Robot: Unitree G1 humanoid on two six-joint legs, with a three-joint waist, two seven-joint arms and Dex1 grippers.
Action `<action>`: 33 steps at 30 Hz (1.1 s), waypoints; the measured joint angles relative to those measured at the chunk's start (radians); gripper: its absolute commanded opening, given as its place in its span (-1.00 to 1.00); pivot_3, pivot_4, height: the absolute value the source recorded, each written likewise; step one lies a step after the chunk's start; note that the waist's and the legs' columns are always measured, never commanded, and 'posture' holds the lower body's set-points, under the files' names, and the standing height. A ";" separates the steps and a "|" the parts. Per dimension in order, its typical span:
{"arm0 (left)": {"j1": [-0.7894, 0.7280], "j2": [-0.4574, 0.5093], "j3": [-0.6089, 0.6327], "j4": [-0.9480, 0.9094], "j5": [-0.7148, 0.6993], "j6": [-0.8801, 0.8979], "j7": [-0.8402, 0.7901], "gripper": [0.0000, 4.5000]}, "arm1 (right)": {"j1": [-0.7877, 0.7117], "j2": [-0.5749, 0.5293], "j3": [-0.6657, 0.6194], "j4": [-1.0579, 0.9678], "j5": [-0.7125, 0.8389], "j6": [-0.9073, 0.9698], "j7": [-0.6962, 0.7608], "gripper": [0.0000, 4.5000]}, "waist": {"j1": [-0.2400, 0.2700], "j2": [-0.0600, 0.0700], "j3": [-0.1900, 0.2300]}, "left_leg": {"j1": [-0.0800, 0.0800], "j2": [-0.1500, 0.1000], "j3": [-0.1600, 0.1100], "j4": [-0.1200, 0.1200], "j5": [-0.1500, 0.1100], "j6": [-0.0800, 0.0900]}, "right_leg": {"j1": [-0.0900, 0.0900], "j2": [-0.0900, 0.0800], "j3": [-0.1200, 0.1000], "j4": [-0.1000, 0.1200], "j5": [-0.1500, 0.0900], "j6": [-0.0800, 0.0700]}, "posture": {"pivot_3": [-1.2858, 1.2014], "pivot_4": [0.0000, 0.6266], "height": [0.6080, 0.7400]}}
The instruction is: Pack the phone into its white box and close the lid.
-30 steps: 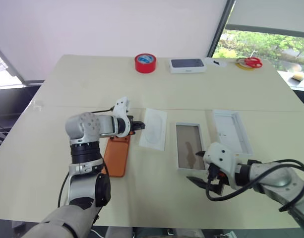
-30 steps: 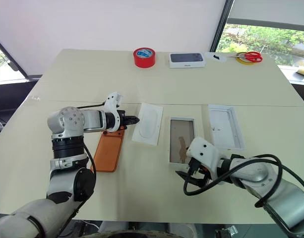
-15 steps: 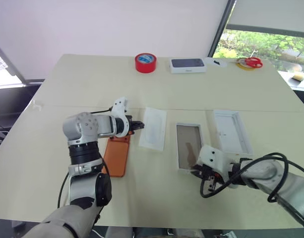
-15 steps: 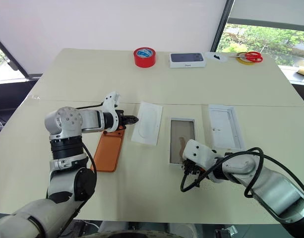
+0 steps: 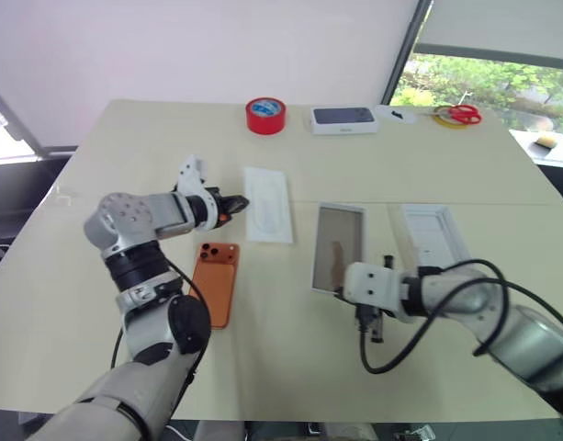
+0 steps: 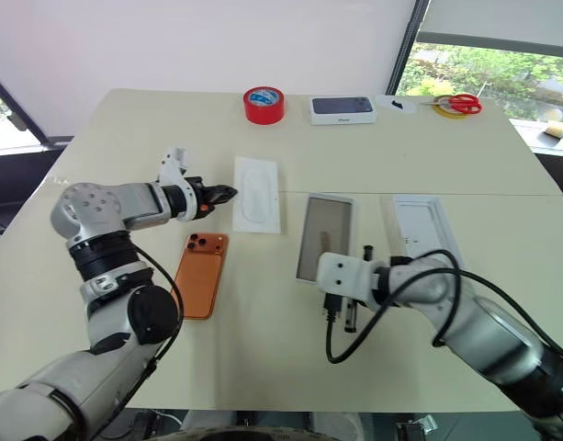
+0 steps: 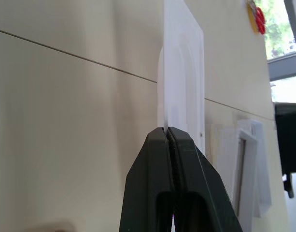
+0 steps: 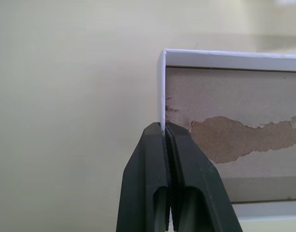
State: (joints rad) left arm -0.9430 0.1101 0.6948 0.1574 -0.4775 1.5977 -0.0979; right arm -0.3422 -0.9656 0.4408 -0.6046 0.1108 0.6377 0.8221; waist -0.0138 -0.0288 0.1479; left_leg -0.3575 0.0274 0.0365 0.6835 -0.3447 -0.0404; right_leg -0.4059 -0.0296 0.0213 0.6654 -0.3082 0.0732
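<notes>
**Both grippers pinch cardboard while the phone lies free on the table**

From my remote seat, I see the left gripper [image 5: 233, 201] clamped on the left edge of the flat white insert card [image 5: 269, 217], its black fingers [image 7: 172, 145] pressed together with the thin sheet between them. The right gripper [image 8: 164, 130] is clenched on the near short wall of the white box [image 5: 339, 248], one finger either side of the white rim, the torn tan inside showing just past the tips.

The phone [image 5: 214, 283] lies back-up on the table [image 5: 373, 165], camera cluster at its far end, nothing touching it. Its long axis runs away from me, roughly parallel to the box's. It sits on the left arm's side, below and near that gripper; the card lies between phone and box at the far side. The lid [image 5: 429, 240] rests inside-up just right of the box.

My reading: the left arm is the nearer one for the phone, but it must first let go of the card. The phone then needs carrying rightward, kept lengthwise, to drop into the tray that the right gripper is steadying.
</notes>
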 measured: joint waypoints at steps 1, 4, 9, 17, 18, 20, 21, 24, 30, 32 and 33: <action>-0.001 0.011 0.000 0.003 0.000 -0.003 -0.001 -1.00 | -0.027 0.016 0.024 0.026 -0.020 -0.015 0.016 -0.98 | 0.001 0.000 0.000 | 0.000 0.000 -0.001 0.000 0.000 0.000 | 0.000 0.000 -0.001 0.000 0.000 0.000 | 0.03 -0.52 0.76; -0.001 0.041 0.000 0.012 0.002 -0.015 -0.003 -1.00 | -0.077 0.063 0.058 0.101 -0.055 -0.048 0.054 -0.98 | 0.004 -0.001 0.000 | -0.001 -0.001 -0.002 0.000 0.000 0.000 | 0.000 -0.001 -0.003 0.000 0.000 0.000 | 0.03 -0.52 0.76; -0.001 0.055 0.003 0.008 0.001 -0.014 -0.007 -1.00 | -0.101 0.108 0.062 0.176 -0.075 -0.081 0.111 -0.87 | 0.003 -0.001 0.000 | -0.002 -0.002 -0.004 0.000 0.000 0.000 | 0.000 -0.003 -0.004 0.000 0.000 0.000 | 0.03 -0.52 0.76; 0.008 0.026 0.016 -0.046 -0.047 0.008 -0.011 -1.00 | -0.092 0.172 -0.047 0.181 -0.025 -0.032 0.105 0.49 | 0.002 -0.001 0.000 | -0.002 -0.001 -0.004 0.000 0.000 -0.001 | 0.000 -0.003 -0.005 0.001 0.000 0.000 | 0.03 -0.52 0.76; 0.017 0.022 0.005 -0.061 -0.078 0.008 -0.012 -1.00 | -0.082 0.176 -0.089 0.164 -0.013 -0.020 0.090 0.49 | 0.004 -0.001 0.000 | -0.003 -0.001 -0.005 0.000 0.000 -0.001 | 0.000 -0.003 -0.005 0.001 0.000 0.000 | 0.03 -0.52 0.76; 0.051 0.008 -0.024 -0.094 -0.144 0.008 -0.007 -1.00 | -0.048 0.176 -0.172 0.118 0.017 0.008 0.072 0.49 | 0.007 -0.001 0.000 | -0.003 -0.002 -0.006 0.000 0.000 -0.001 | 0.000 -0.003 -0.006 0.000 0.000 0.000 | 0.03 -0.52 0.76; 0.072 0.000 -0.042 -0.110 -0.176 0.008 0.002 -1.00 | -0.022 0.173 -0.213 0.093 0.031 0.020 0.063 0.49 | 0.008 -0.001 0.000 | -0.003 -0.002 -0.006 0.000 0.000 -0.001 | 0.000 -0.004 -0.007 0.000 0.000 0.000 | 0.03 -0.52 0.76; 0.164 -0.063 -0.091 -0.159 -0.307 0.008 0.072 -1.00 | 0.088 0.162 -0.350 0.041 0.070 0.038 0.035 0.49 | 0.010 -0.001 0.000 | -0.005 -0.002 -0.007 0.000 0.000 0.000 | 0.000 -0.005 -0.007 0.000 0.000 0.000 | 0.03 -0.52 0.76; 0.229 -0.136 -0.130 -0.195 -0.468 0.008 0.239 -1.00 | 0.202 0.152 -0.464 0.016 0.091 0.049 0.003 0.49 | 0.002 -0.001 0.000 | -0.003 -0.002 -0.007 0.001 0.000 -0.001 | 0.001 -0.003 -0.006 0.001 0.000 0.000 | 0.03 -0.52 0.76; 0.234 -0.161 -0.131 -0.201 -0.513 0.008 0.299 -1.00 | 0.228 0.152 -0.480 0.015 0.091 0.052 -0.008 0.49 | 0.003 -0.001 0.000 | -0.002 -0.002 -0.007 0.001 0.000 -0.001 | 0.002 -0.003 -0.006 0.001 0.000 0.000 | 0.03 -0.52 0.76; 0.239 -0.171 -0.132 -0.202 -0.532 0.008 0.324 -1.00 | 0.234 0.152 -0.486 0.014 0.091 0.052 -0.013 0.49 | 0.003 -0.001 0.000 | -0.002 -0.002 -0.007 0.001 0.000 -0.001 | 0.002 -0.003 -0.006 0.001 0.000 0.000 | 0.03 -0.52 0.76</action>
State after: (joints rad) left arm -0.7040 -0.0609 0.5629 -0.0445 -1.0097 1.6058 0.2265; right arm -0.1084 -0.8140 -0.0456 -0.5908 0.2021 0.6895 0.8090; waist -0.0104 -0.0295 0.1483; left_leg -0.3600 0.0254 0.0299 0.6842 -0.3443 -0.0411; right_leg -0.4041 -0.0325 0.0150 0.6664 -0.3081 0.0730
